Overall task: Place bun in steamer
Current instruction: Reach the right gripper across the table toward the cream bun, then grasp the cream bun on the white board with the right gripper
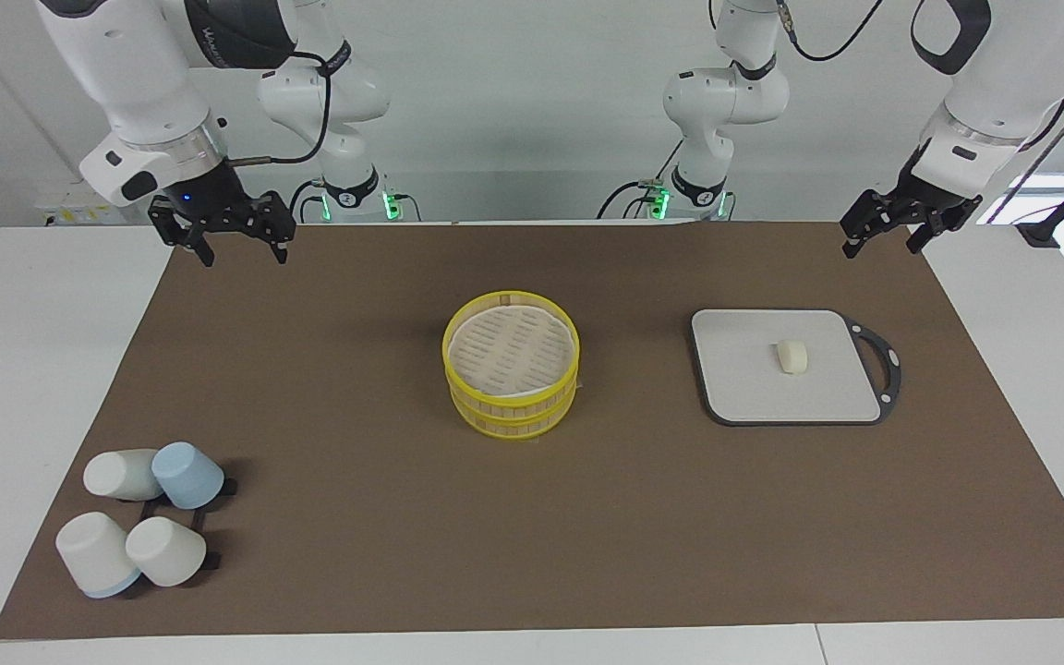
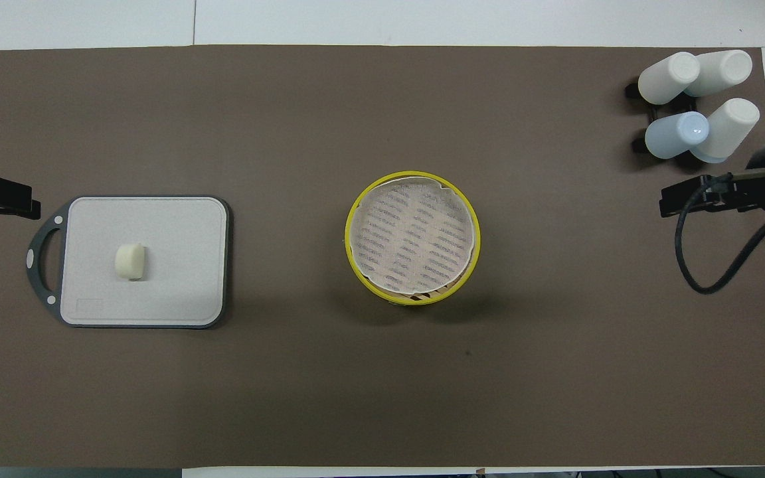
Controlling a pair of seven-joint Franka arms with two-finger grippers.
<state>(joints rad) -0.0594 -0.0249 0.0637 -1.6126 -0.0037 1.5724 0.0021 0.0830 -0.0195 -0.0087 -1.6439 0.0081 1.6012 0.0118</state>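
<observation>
The bun [image 1: 791, 356] is a small cream lump lying on a grey board [image 1: 744, 392] toward the left arm's end of the table; it also shows in the overhead view [image 2: 130, 261]. The steamer [image 1: 512, 408] is a yellow-rimmed bamboo basket at the middle of the mat, with a white perforated liner on top and no lid in sight; it also shows in the overhead view [image 2: 350, 239]. My left gripper [image 1: 881, 245] hangs open and empty over the mat's left end, just past the board's handle. My right gripper [image 1: 244, 251] hangs open and empty over the mat's other end.
The board [image 2: 176, 279] has a black handle at its end toward the table's edge. Several white and pale-blue cups [image 1: 139, 517] lie on a black rack at the mat's corner farthest from the robots, at the right arm's end. A brown mat [image 1: 356, 536] covers the table.
</observation>
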